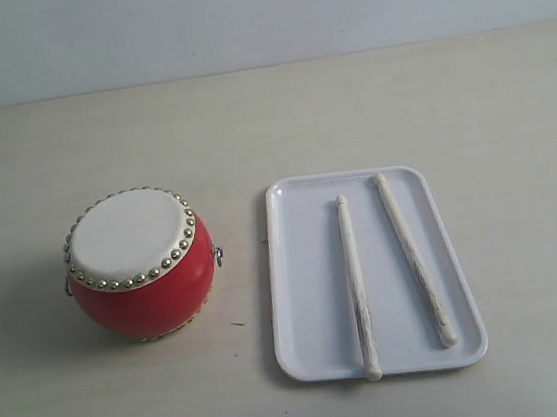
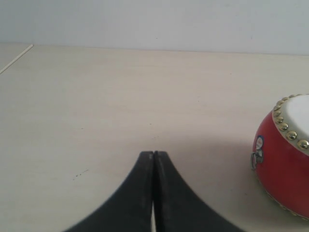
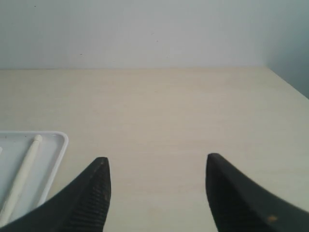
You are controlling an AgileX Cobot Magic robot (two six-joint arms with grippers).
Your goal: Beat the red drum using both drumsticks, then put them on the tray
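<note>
The red drum [image 1: 139,263] with its cream skin and brass studs stands on the table left of the white tray [image 1: 309,296]. Two cream drumsticks lie in the tray, one near its middle [image 1: 355,280] and one toward its right side [image 1: 414,256]. Neither arm shows in the exterior view. In the left wrist view my left gripper [image 2: 153,153] is shut with nothing between its fingers, and the drum [image 2: 285,164] sits off to one side. My right gripper [image 3: 157,162] is open over bare table, with the tray corner [image 3: 58,140] and one stick tip [image 3: 29,157] beside it.
The pale wooden table [image 1: 268,119] stretches back to a plain light wall. A table edge [image 3: 287,84] shows in the right wrist view.
</note>
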